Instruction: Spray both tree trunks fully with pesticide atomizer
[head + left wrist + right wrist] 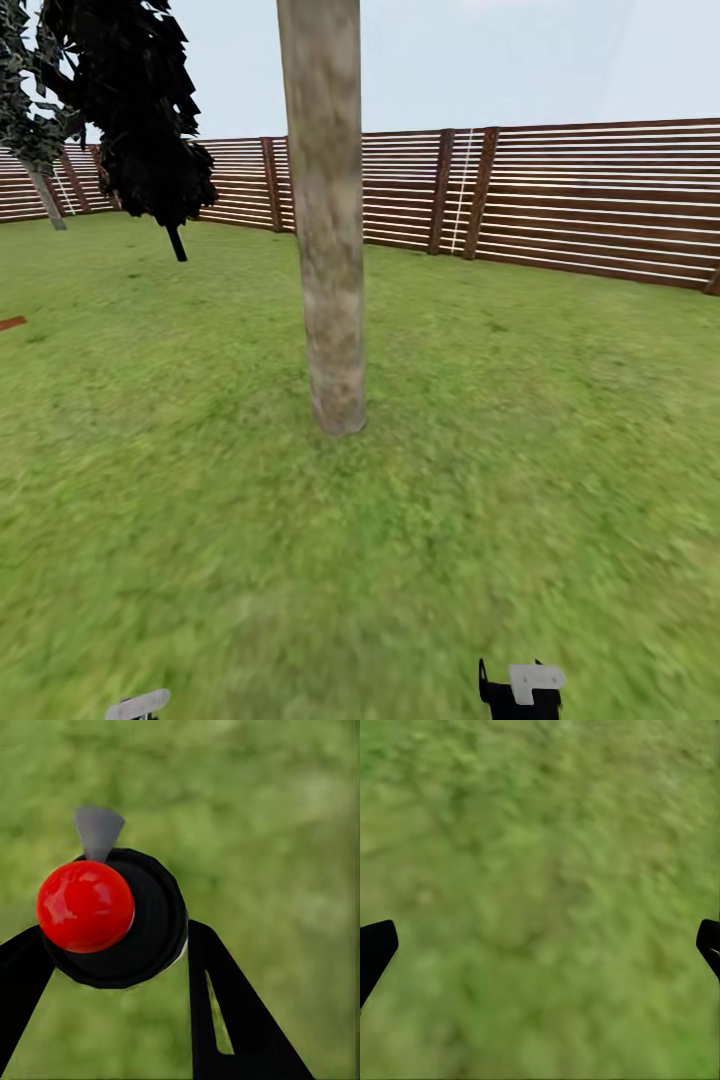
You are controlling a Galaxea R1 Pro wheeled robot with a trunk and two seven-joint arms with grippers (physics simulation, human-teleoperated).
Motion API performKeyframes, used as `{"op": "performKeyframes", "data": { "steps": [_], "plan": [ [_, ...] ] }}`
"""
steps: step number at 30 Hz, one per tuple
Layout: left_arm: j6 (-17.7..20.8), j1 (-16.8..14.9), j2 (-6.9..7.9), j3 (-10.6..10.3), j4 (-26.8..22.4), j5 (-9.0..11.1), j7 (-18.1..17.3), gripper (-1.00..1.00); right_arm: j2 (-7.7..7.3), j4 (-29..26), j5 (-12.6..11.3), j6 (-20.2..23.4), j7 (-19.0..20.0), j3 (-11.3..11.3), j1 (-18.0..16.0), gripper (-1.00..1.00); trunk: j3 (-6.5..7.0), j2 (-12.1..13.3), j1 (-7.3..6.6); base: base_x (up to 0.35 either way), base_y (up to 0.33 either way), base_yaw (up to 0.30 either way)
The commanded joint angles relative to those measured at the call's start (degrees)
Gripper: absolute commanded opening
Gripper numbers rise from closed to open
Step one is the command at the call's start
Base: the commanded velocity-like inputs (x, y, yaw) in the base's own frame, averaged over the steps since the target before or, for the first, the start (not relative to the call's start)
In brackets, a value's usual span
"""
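the pesticide atomizer (112, 919), a dark bottle with a red knob, is seen in the left wrist view clamped between the two black fingers (240, 1012) of the left gripper (112, 967), above blurred grass. the right gripper (540, 945) is spread wide with nothing between its tips, only the floor (540, 870) beneath.

in the head view a grey-tan tree trunk (325, 220) stands upright just ahead on the lawn, with no pale specks to be made out on it. the grip on the bottle cannot be checked there, where only small pieces of the arms are caught at the lower edge.

several risks are judged from here. the bottle is small and round, so it could be twisted or slipped out if the hold is light. if the arm is raised with the nozzle turned aside, the spray could be wasted on grass. a dark conifer (150, 110) and a wooden fence (560, 190) lie further back, and the second tree could be mistaken. the trunk's far side may be left uncovered unless the base is driven around it.
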Motion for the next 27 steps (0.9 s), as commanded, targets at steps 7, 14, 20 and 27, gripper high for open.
{"op": "performKeyframes", "data": {
  "steps": [7, 14, 20, 27],
  "plan": [
    [-0.11, -0.02, 0.01, -0.49, -0.01, 0.14, 0.38, -1.0, -0.02, 0.01, -0.51, -0.16, -0.15, 0.5, -0.03, 1.0, -0.05, -0.02, 0.03, 0.338, 0.0, 0.0],
    [-0.09, -0.01, 0.01, -0.49, 0.01, 0.14, 0.38, -1.0, -0.02, 0.01, -0.55, -0.16, -0.15, 0.5, -0.03, 1.0, -0.05, -0.02, 0.03, 0.338, 0.0, 0.0],
    [-0.14, -0.03, 0.01, -0.48, -0.01, 0.14, 0.38, -1.0, -0.02, 0.01, -0.53, -0.16, -0.15, 0.5, -0.03, 1.0, -0.05, -0.02, 0.03, 0.338, 0.0, 0.0],
    [-0.18, -0.03, 0.01, -0.5, 0.0, 0.14, 0.38, -1.0, -0.02, 0.01, -0.51, -0.16, -0.15, 0.5, -0.03, 1.0, -0.05, -0.02, 0.03, 0.338, 0.0, 0.0]
  ]
}}
